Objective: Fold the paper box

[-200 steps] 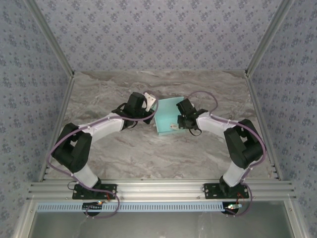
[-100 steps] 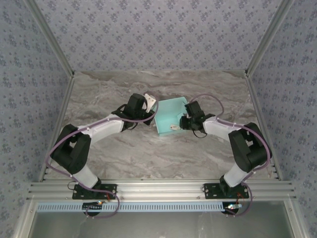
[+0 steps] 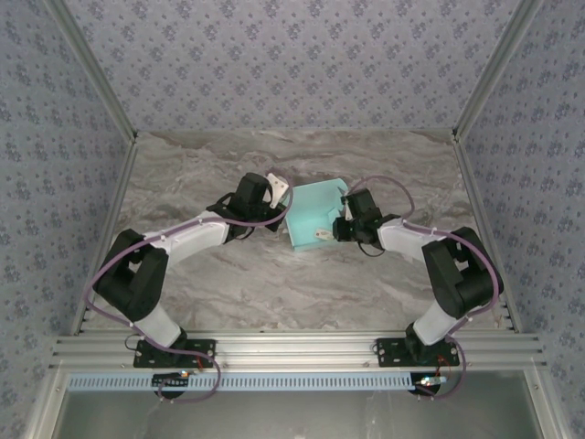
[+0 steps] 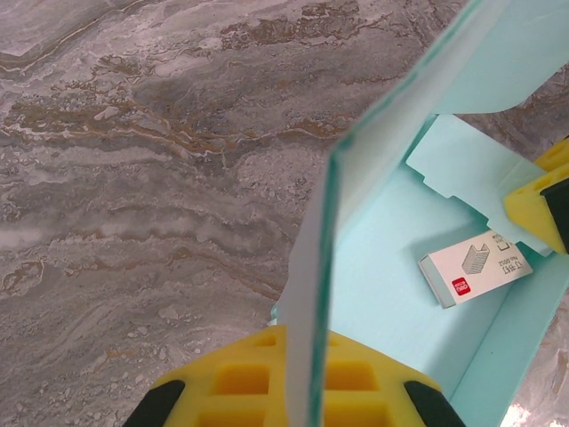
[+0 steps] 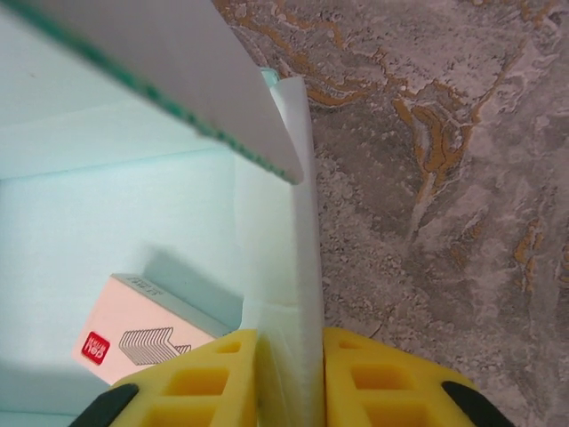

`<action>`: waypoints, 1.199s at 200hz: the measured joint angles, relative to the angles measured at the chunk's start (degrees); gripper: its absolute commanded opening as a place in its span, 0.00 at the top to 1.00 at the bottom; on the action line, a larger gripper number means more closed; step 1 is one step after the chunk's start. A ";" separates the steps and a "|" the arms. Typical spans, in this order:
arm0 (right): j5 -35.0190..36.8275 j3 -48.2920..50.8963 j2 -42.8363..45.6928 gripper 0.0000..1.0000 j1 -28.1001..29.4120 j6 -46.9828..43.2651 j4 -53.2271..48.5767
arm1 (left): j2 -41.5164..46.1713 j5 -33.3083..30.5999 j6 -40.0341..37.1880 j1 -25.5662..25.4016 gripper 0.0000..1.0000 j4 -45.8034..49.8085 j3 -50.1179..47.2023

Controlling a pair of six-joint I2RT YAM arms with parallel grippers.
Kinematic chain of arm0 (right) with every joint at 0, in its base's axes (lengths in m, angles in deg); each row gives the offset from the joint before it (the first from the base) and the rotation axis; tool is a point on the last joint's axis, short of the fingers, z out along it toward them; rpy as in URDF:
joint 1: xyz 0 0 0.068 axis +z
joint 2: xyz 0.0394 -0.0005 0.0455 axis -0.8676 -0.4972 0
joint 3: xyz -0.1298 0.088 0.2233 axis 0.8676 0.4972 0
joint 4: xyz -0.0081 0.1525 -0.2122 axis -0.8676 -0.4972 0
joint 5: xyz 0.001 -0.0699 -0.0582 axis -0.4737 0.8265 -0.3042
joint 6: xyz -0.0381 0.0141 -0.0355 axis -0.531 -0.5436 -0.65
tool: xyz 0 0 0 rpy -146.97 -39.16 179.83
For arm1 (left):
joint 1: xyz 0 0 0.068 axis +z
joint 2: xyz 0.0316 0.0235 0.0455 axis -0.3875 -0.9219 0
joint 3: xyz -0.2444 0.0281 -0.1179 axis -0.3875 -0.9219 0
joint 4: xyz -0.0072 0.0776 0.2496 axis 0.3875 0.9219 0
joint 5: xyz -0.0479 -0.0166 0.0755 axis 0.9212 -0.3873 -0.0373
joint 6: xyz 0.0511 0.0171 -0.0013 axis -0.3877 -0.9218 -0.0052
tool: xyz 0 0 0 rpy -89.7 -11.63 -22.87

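The paper box (image 3: pixel 309 212) is light turquoise card, half formed, at the middle of the table with its walls raised. My left gripper (image 3: pixel 280 196) is shut on its left wall. In the left wrist view the thin wall (image 4: pixel 342 196) rises edge-on between the yellow fingers (image 4: pixel 244 378). My right gripper (image 3: pixel 340 226) is closing on the right wall, which is a doubled-over strip (image 5: pixel 284 267) between its yellow pads (image 5: pixel 378 378). The box floor (image 5: pixel 116 205) lies to the left of that strip.
A small white carton with a red mark (image 4: pixel 476 265) lies on the floor inside the box, also seen as the carton (image 5: pixel 147 342) beside the right fingers. Grey marble table (image 3: pixel 274 283) lies all around. Patterned walls and metal rails (image 3: pixel 292 347) bound the work area.
My right gripper has turned a little at the box's right side and is closing on the right wall. The box walls stand about as high as before. The left arm has stayed put.
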 measured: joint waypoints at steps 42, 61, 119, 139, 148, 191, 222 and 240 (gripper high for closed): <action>7.21 -5.11 -2.73 0.86 2.16 -0.31 -6.27 | 0.02 0.02 0.02 0.00 1.00 0.02 0.00; 13.60 -7.10 -4.13 0.86 4.66 0.15 -9.51 | 0.02 0.02 0.20 0.00 1.00 0.09 0.00; 24.90 -10.99 -6.71 0.88 9.09 2.97 -14.36 | 0.37 -0.48 0.46 0.04 1.00 1.14 0.00; 26.60 -11.87 -7.19 0.91 9.66 3.37 -15.58 | 0.39 -0.72 0.48 0.04 1.00 1.18 0.00; 27.36 -12.39 -7.54 0.92 9.88 3.54 -16.06 | 0.39 -0.83 0.50 0.04 1.00 1.16 -0.04; 31.76 -14.43 -9.70 0.94 11.13 4.94 -17.99 | 0.39 -0.85 0.68 0.04 1.00 1.14 -0.04; 35.30 -15.41 -11.30 0.95 12.41 6.27 -19.50 | 0.39 -0.87 1.05 0.04 1.00 1.11 -0.04; 37.92 -15.69 -12.83 0.95 13.66 7.17 -20.24 | 0.39 -0.85 1.36 0.02 1.00 1.01 -0.04</action>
